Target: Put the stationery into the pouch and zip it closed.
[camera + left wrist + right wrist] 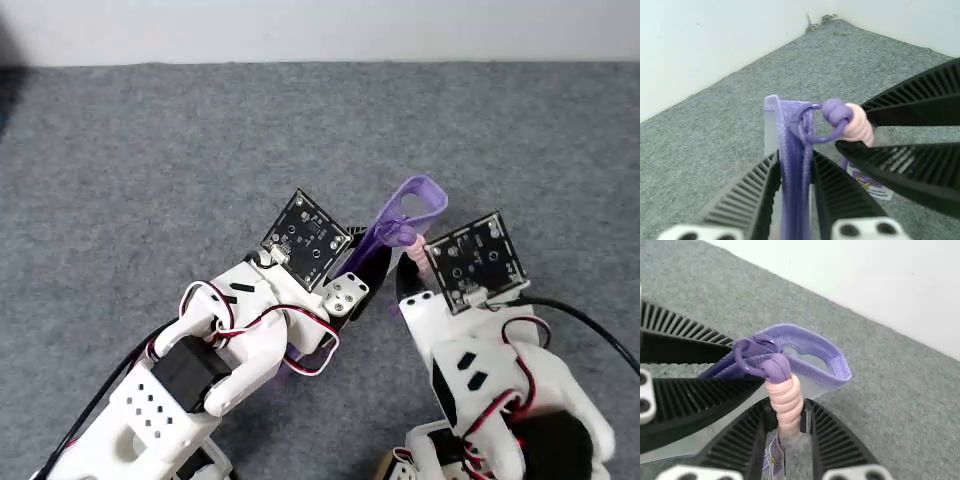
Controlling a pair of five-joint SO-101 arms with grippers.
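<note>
The pouch (415, 200), clear with a purple zip edge, is held up off the grey desk (150, 150) between the two arms, right of the scene's middle. Its far end rises past both wrists toward the white wall (300, 30).

The left gripper (794, 162) has its black ribbed fingers (757, 185) pressed in on the purple zip edge of the pouch (790, 130), one on each side. The fabric band runs upright between them.

The right gripper (786, 412) sits just to the right of it. Its fingers (827, 435) pinch the pink coiled pull cord (785, 395), which hangs from a purple knot (774, 367) tied to the zip's ring. In the left wrist view the same cord (860, 125) is clamped between the right arm's fingers, just beside the pouch's top corner.

Beyond the knot, the zip edge of the pouch (810, 352) gapes in an open loop at the far end. In the high view the pink cord (410, 250) lies just near of that loop, between the two wrist boards.
</note>
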